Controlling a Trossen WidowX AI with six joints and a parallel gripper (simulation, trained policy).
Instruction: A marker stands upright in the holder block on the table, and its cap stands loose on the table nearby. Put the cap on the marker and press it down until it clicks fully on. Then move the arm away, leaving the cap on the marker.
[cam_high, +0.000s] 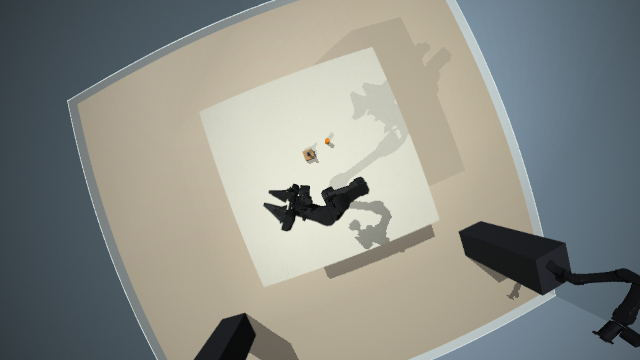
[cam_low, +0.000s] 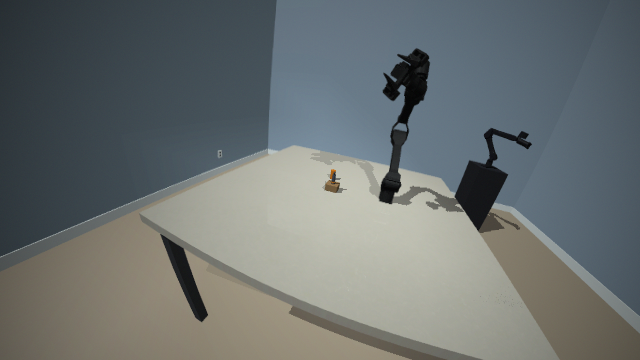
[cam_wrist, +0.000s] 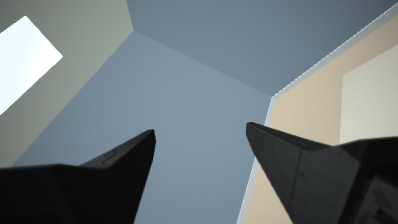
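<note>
The small brown holder block (cam_high: 305, 156) (cam_low: 332, 187) sits on the pale table (cam_high: 235, 140) (cam_low: 300, 240). The dark marker (cam_high: 309, 154) (cam_low: 334, 178) stands upright in it. The orange cap (cam_high: 327, 141) (cam_low: 332, 172) stands on the table a short way from the block in the top view, apart from the marker. In the exterior view the cap shows behind the marker, so the two overlap. My black gripper (cam_high: 267, 198) (cam_low: 391, 65) (cam_wrist: 200, 127) is open and empty, high above the table and well away from block and cap.
A second black arm (cam_high: 597, 276) (cam_low: 492, 145) stands on a dark pedestal (cam_high: 510, 255) (cam_low: 480, 190) beyond the table. Another dark box (cam_high: 227, 337) shows at the bottom of the top view. The wrist view shows walls, floor and a table corner (cam_wrist: 372, 95).
</note>
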